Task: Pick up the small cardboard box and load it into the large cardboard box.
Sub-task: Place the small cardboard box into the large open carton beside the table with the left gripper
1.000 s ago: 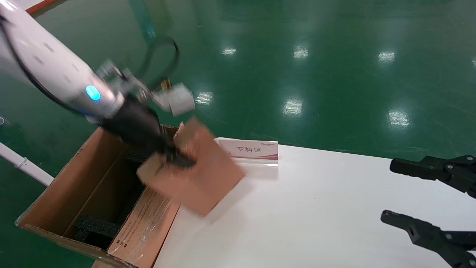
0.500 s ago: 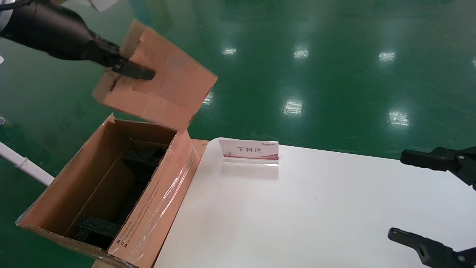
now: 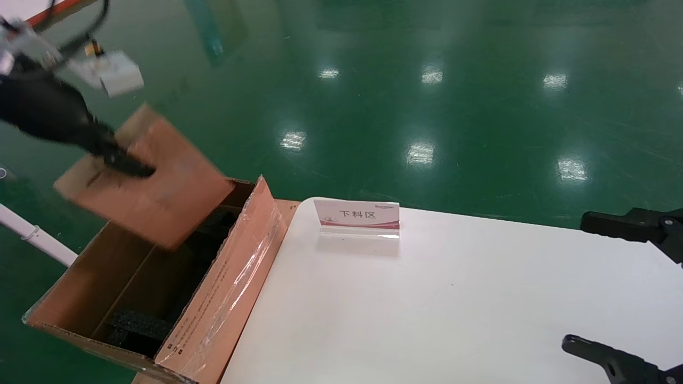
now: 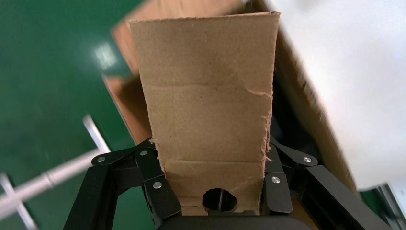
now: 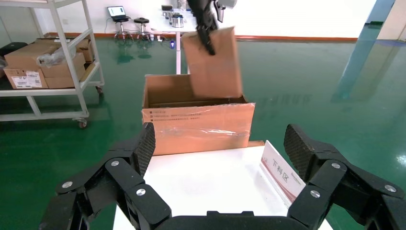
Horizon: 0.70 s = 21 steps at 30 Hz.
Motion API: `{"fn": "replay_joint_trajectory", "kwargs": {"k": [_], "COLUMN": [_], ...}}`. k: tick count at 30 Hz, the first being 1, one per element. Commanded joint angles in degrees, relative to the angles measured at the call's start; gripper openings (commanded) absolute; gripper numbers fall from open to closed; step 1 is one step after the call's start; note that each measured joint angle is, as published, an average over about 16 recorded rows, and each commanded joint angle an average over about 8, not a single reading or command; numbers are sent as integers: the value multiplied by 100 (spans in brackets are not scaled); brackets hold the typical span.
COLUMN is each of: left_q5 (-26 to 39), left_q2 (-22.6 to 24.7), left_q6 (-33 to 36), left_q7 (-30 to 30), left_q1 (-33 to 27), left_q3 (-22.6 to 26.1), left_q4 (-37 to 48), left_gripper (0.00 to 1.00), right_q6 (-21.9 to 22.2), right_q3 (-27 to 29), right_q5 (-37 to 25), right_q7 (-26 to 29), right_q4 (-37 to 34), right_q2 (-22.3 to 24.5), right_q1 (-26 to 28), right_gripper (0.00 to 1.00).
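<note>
The small cardboard box (image 3: 155, 186) hangs tilted in the air, its lower corner dipping over the far end of the large cardboard box (image 3: 235, 277). My left gripper (image 3: 125, 165) is shut on its upper end. In the left wrist view the fingers (image 4: 160, 191) press both sides of the small cardboard box (image 4: 208, 110), next to a round hole in its flap, with the large cardboard box (image 4: 306, 110) below. The right wrist view shows the small cardboard box (image 5: 213, 62) above the open large cardboard box (image 5: 198, 127). My right gripper (image 3: 595, 285) is open and parked over the table's right side.
The large carton stands raised at about table height against the left edge of the white table (image 3: 427, 309). Black foam (image 3: 139, 325) lies inside it. A sign holder (image 3: 358, 217) stands at the table's far edge. A white pipe (image 3: 37, 240) runs left of the carton. A shelf cart (image 5: 43, 62) stands beyond.
My left gripper swung the small box up off the table edge, leftward, then down over the carton's far end. The right gripper drifted slightly right.
</note>
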Motion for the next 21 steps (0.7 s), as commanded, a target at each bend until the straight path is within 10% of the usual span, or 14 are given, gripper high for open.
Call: {"fn": "replay_joint_trajectory", "kwargs": {"k": [1,21], "left_q5": [52,271], "left_q2": [64,729], "left_q6": [53,-374], "left_q7": [52,-168], "left_q1": [155,1312], "left_q3": [86,344], "left_q4": [213,2006], "left_gripper": [0,0], "right_q6": [0,3], "right_q3": [-1,-7], "right_q5": [0,4], "right_q7": [0,-3], "right_q4": [0,0], "right_q2": [0,3], "right_q1": [0,1], "right_gripper": [100,100]}}
